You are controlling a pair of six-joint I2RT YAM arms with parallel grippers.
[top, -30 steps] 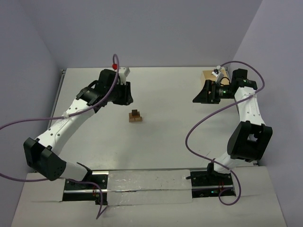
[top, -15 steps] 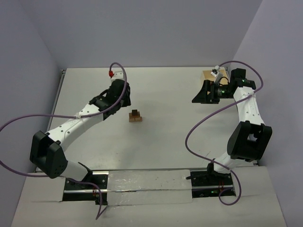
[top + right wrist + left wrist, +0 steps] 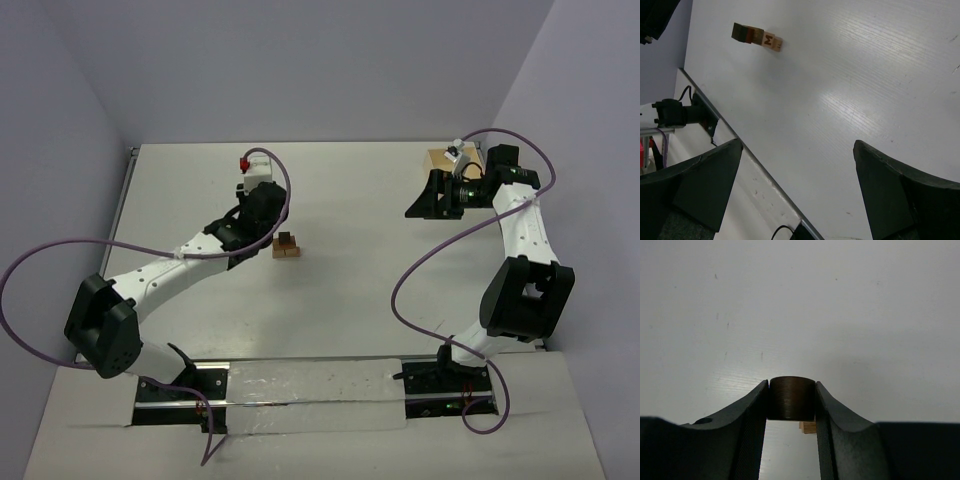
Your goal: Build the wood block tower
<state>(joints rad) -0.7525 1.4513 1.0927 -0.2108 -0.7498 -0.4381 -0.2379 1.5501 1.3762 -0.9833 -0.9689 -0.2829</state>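
Observation:
The wood block tower (image 3: 287, 245) is a small stack near the table's middle, with a light tan piece under darker brown ones. From the right wrist view the tower (image 3: 756, 36) shows far off at the top left. My left gripper (image 3: 268, 232) hovers just left of it, shut on a dark brown round block (image 3: 791, 398). A corner of the tan piece (image 3: 808, 427) peeks out below that block. My right gripper (image 3: 420, 205) is at the back right, far from the tower. In its wrist view the right gripper (image 3: 798, 145) is open with nothing between its fingers.
A pale wooden box (image 3: 440, 160) stands at the back right corner, partly behind the right wrist. A metal rail (image 3: 715, 120) with cables runs along the table's near edge. Grey walls close off the back and both sides.
The left arm has swung from the back left toward the tower, carrying the dark block; its wrist now sits right beside the stack. The right arm has not moved.

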